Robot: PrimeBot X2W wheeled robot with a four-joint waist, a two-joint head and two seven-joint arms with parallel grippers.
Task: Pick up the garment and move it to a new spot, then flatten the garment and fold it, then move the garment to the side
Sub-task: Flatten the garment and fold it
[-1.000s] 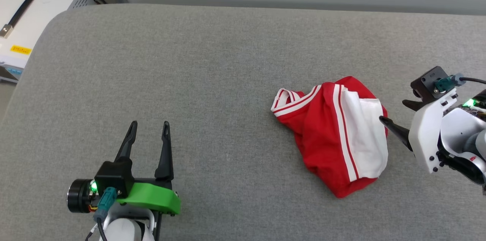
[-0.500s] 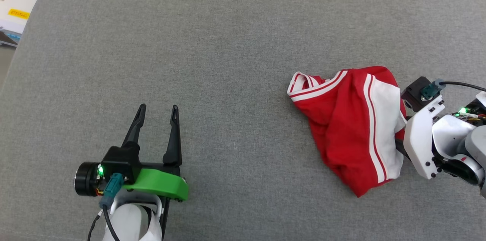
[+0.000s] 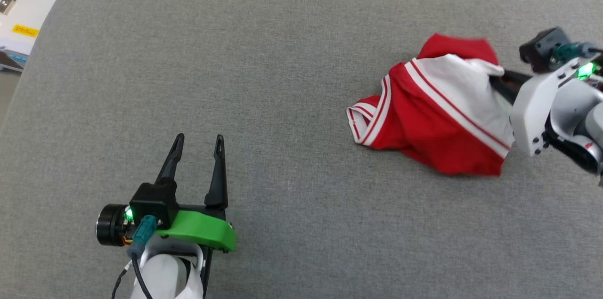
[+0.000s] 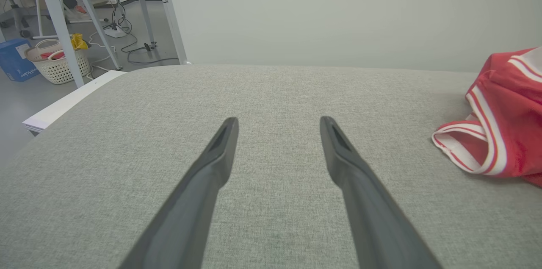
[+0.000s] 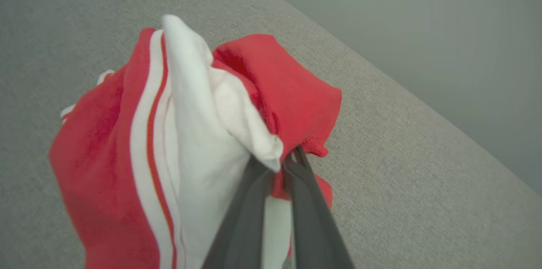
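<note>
My right hand (image 5: 288, 161), wide open beside the garment (image 3: 438, 120) a second ago, now pinches its white edge, lifting it off the worktop (image 3: 264, 77) far right, while my left hand (image 3: 198, 141) stays open, well apart.

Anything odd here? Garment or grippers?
Nothing stands out. The garment is crumpled, as expected before flattening. The right gripper is shut on a fold of it, and the left gripper hangs open over the grey table.
</note>
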